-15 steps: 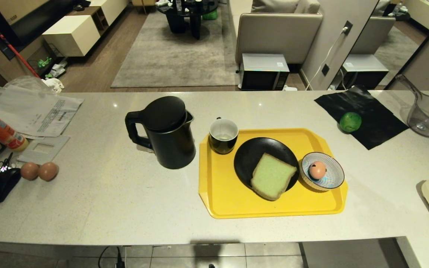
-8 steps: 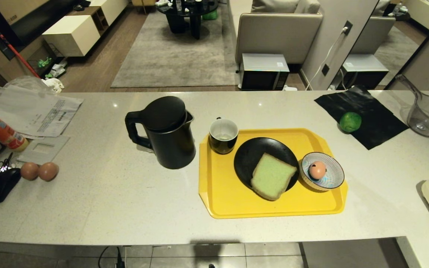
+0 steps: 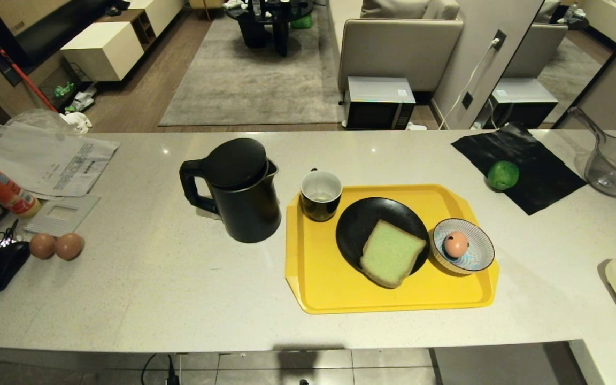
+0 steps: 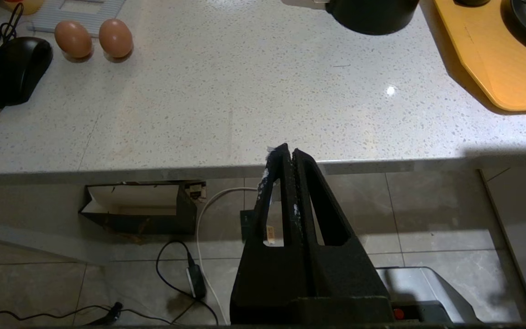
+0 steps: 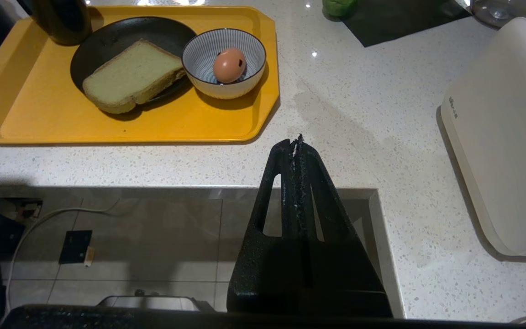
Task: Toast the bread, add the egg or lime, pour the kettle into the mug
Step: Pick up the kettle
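Right gripper (image 5: 297, 142) pressed together, empty, at the counter's near edge, bread (image 5: 133, 75) and egg (image 5: 229, 65) on the tray (image 5: 121, 125) well beyond it, left gripper (image 4: 287, 153) likewise closed, parked.

We see a dim, warm-lit room, with light falling from above onto the pale speckled stone counter (image 3: 142, 278), where small bright glints show. The tall matte-black kettle (image 3: 241, 192) and the yellow plastic tray (image 3: 329, 289) cast soft, short shadows. A dark shadow band lies along the counter's near edge in both wrist views. The head view bends straight lines near its borders. Everything looks reasonably sharp, without motion blur.
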Controlling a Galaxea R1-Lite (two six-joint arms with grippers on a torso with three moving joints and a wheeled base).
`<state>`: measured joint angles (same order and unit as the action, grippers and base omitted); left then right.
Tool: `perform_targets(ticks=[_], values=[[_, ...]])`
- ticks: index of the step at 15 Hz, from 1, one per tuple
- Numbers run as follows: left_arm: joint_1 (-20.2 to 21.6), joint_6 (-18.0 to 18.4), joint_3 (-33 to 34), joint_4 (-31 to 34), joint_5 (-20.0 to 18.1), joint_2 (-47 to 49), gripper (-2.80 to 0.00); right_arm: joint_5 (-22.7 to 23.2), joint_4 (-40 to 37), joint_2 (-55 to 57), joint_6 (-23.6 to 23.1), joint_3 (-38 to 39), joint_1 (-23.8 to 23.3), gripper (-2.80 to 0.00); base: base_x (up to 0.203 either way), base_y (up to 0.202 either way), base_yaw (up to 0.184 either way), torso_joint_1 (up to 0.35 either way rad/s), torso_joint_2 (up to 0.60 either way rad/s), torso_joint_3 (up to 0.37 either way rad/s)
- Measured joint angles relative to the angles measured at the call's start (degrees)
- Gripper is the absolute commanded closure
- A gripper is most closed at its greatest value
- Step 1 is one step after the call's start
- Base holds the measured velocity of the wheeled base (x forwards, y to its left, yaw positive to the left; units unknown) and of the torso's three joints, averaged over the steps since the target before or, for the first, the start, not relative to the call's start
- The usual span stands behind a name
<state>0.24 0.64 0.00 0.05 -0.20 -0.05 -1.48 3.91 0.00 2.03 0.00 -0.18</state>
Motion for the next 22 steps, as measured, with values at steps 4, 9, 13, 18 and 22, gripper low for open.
perform_targets(ticks=[4, 9, 13, 18, 22], values=[[0.0, -0.1, 0.0, 0.0, 0.0, 0.0, 0.0, 0.0, 0.0, 0.0, 0.0, 0.0, 0.0, 0.0, 0.0, 0.0, 0.0, 0.0, 0.0, 0.0], [0.0, 0.0, 0.0, 0.0, 0.0, 0.0, 0.0, 0.0, 0.0, 0.0, 0.0, 0.0, 0.0, 0.0, 0.096, 0.0, -0.001, 0.003, 0.0, 0.0], [0.0, -0.2, 0.0, 0.0, 0.1, 0.0, 0.0, 0.0, 0.0, 0.0, 0.0, 0.0, 0.0, 0.0, 0.074, 0.0, 0.001, 0.01, 0.0, 0.001], [0.0, -0.3, 0.0, 0.0, 0.1, 0.0, 0.0, 0.0, 0.0, 0.0, 0.0, 0.0, 0.0, 0.0, 0.0, 0.0, 0.0, 0.0, 0.0, 0.0], [0.0, -0.3, 0.0, 0.0, 0.1, 0.0, 0.0, 0.0, 0.0, 0.0, 0.0, 0.0, 0.0, 0.0, 0.0, 0.0, 0.0, 0.0, 0.0, 0.0]])
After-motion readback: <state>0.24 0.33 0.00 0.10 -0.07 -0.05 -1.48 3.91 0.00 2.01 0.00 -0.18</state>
